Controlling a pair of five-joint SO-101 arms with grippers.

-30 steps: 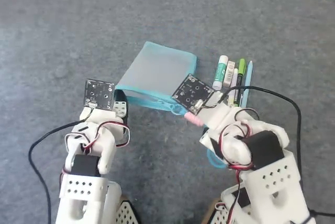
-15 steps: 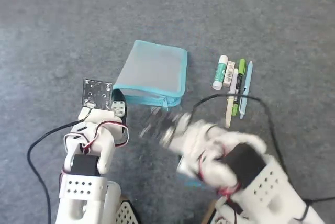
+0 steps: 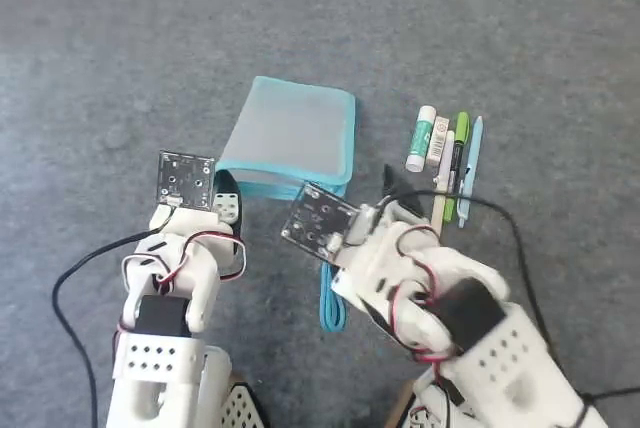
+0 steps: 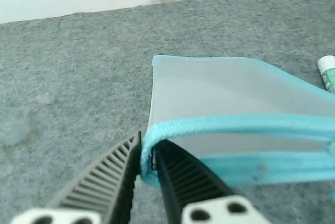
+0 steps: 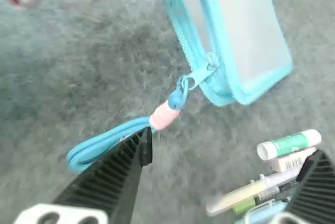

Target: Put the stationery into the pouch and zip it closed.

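Observation:
The translucent pouch (image 3: 295,138) with teal trim lies at the middle of the grey mat. My left gripper (image 4: 147,162) is shut on the pouch's (image 4: 230,98) near-left corner edge, also seen from above as left gripper (image 3: 228,204). The zipper pull (image 5: 198,75) sits near the pouch's (image 5: 235,30) right corner, trailing a pink bead (image 5: 163,113) and a blue strap (image 5: 102,143) on the mat. My right gripper (image 5: 220,182) hovers open above the mat between strap and stationery. A glue stick (image 5: 289,144) and pens (image 5: 243,199) lie side by side right of the pouch, stationery (image 3: 445,153).
The blue strap (image 3: 330,303) lies loose in front of the pouch beside the right arm (image 3: 420,288). The left arm (image 3: 175,288) stands at the front left. Grey mat (image 3: 120,78) stretches free to the left and behind the pouch.
The right arm swung left from beside the pens to the pouch's front. The strap with the pink bead now lies loose on the mat. The pouch shifted slightly left.

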